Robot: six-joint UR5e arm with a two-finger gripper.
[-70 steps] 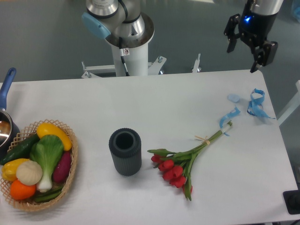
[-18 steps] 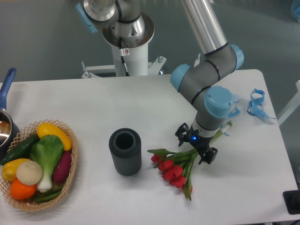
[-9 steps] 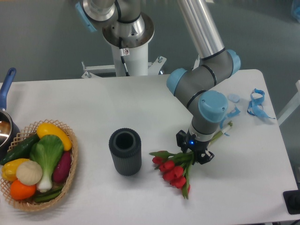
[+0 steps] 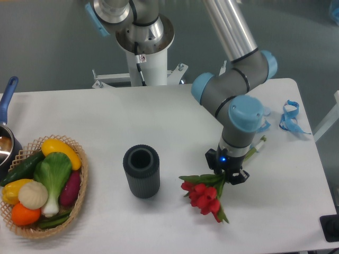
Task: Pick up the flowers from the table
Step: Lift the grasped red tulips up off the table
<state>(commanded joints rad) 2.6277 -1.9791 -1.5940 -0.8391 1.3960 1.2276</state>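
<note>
Flowers (image 4: 204, 194) now clamped at the stems in the tool (image 4: 226, 172), red heads hanging low toward the front of the counter (image 4: 175, 116), right of the dark ribbed cylinder (image 4: 141, 171). Compared with half a second ago: bunch swung and shifted right, heads pointing down-left instead of lying out to the left, tool moved right with it. A second ago: tool spread astride the stems; now pressed together on them. Reads as a grasp made and a lift just begun. Impossible to tell from this single view whether the heads are clear of the counter or dragging on it.

Upper stem end peeking out past the wrist on the far side. Blue ribbons (image 4: 289, 117) well apart near the right edge, untouched. Basket (image 4: 79, 182) of vegetables at the far left, untouched too.

Judgement: pick nearly done; only a clean rise left. Risk: thin stems slipping or pivoting in the pinch, heavy heads tipping the bunch further.
</note>
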